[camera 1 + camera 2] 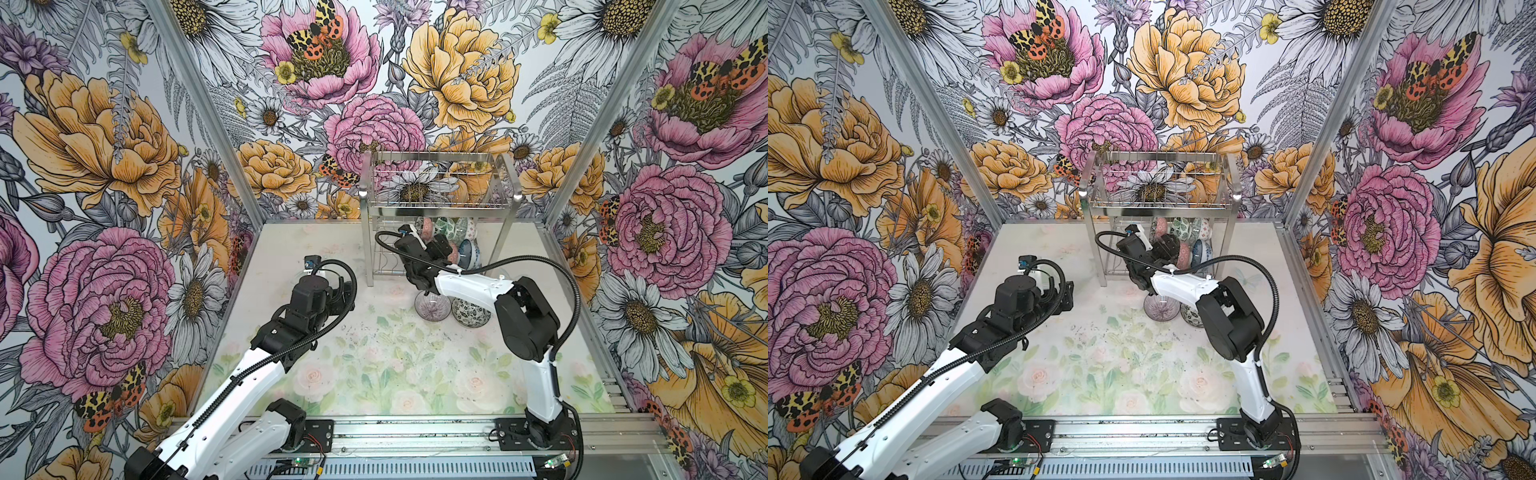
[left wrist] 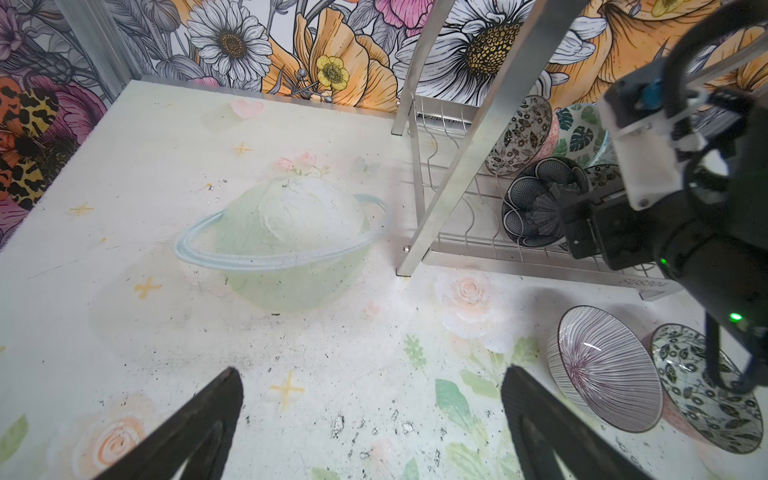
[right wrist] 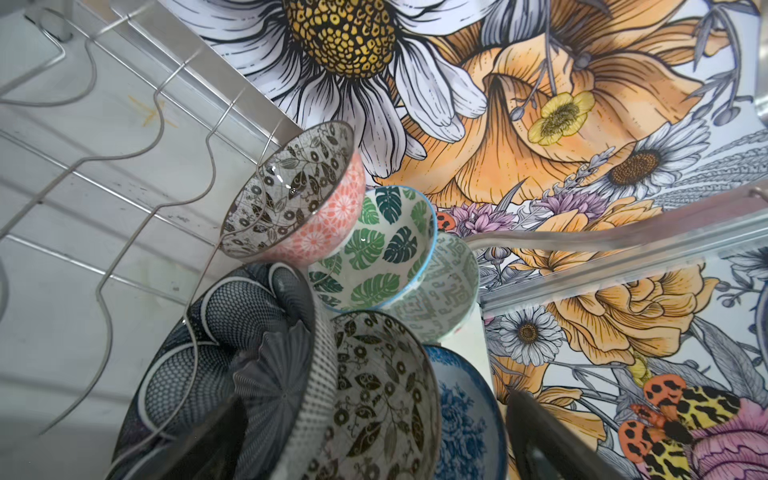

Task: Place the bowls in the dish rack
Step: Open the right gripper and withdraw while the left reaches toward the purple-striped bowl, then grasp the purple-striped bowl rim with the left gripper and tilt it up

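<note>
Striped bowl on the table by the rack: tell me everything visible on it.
The striped bowl looks like glossy ceramic: fine purplish lines radiating from a pinkish centre, dark rim. It sits upright, mouth up, on the table in front of the dish rack, close beside a leaf-patterned bowl. Nothing holds it.

The left arm (image 1: 249, 370) and right arm (image 1: 469, 286) show glossy white link shells between matte black joint housings. One black corrugated conduit (image 1: 523, 259) runs along each. The left wrist camera (image 1: 311, 262) has a black body with a small blue part, on a white bracket. The left gripper (image 2: 372, 369) has black tapered fingers (image 2: 199, 428). Green indicator lights (image 2: 734, 318) glow on the right arm's black wrist housing.
</note>
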You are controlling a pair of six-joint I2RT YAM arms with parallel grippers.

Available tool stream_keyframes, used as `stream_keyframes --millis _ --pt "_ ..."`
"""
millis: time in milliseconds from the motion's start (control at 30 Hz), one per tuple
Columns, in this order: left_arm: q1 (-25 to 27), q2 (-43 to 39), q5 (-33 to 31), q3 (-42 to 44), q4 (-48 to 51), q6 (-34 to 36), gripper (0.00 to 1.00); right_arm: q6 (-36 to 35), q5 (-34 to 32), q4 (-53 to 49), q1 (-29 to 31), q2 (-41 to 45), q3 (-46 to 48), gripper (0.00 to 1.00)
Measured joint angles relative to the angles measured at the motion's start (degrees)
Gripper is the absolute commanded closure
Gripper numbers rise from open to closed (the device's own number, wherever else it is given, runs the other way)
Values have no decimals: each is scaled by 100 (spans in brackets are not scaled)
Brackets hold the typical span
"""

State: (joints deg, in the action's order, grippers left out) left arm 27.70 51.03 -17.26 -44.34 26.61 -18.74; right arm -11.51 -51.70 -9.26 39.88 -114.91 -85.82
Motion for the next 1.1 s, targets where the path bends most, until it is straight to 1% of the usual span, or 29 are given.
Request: stream_keyframes --millis 133,267,400,500,633,733,867,967,1100 --pt "240 -4 -4 0 20 -63 1 372 166 55 293 933 866 0" --pt "623 9 -79 0 17 -129 1 844 457 94 564 1764 1757 0" --pt "1062 153 -245 4 4 -216 1 1202 841 72 584 2632 2588 0" --pt "1353 284 -315 118 -142 -308 2 1397 1075 42 621 3392 3069 0" --pt "1659 520 -315 302 -424 -516 1 1526 1399 -9 634 4179 3320 0" --pt "1899 890 -302 295 -728 -610 1 1650 1668 -92 634 4513 3344 0" --pt "2203 1720 -260 37 -1012 -686 1 1840 1921 -232 634 4894 3569 0" --pt "2326 2437 -133 -295 -1211 -688 1 1967 1971 -417 627 5117 3727 0" --pt "2365 3224 68 -719 -1440 -693 1 2055 1987 -608 627 5302 3818 0"
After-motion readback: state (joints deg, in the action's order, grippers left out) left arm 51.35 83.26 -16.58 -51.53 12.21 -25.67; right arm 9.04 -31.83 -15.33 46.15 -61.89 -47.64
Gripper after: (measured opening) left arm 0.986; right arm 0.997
